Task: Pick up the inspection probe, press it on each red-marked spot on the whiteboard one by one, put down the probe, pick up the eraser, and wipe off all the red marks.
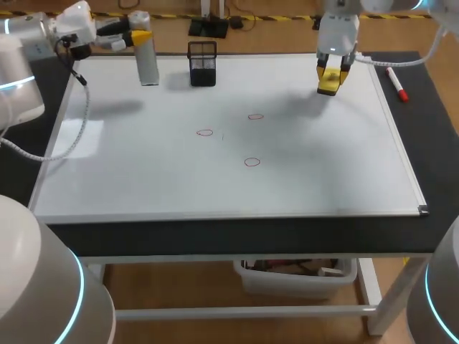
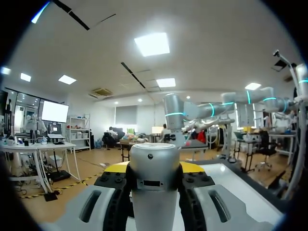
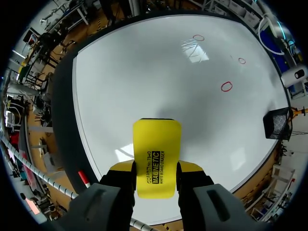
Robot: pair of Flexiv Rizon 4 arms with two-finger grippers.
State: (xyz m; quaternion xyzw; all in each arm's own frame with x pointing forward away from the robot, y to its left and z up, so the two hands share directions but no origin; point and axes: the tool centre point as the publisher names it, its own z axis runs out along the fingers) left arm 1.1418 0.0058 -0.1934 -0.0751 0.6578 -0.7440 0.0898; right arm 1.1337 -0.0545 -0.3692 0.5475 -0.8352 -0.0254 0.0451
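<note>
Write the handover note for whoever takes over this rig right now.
Left gripper: shut on the probe, upright at the whiteboard's far left corner.
Right gripper: shut on the eraser, over the board's far right part.
Done: eraser picked up; whether the marks were probed cannot be told.
Left: put down the probe, wipe all three red marks.

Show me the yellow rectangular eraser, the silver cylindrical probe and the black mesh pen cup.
yellow rectangular eraser [image 3: 156, 144], right wrist view, its flat face.
silver cylindrical probe [image 1: 148, 63], head view, mid-body.
black mesh pen cup [image 1: 202, 66], head view, front wall.
</note>
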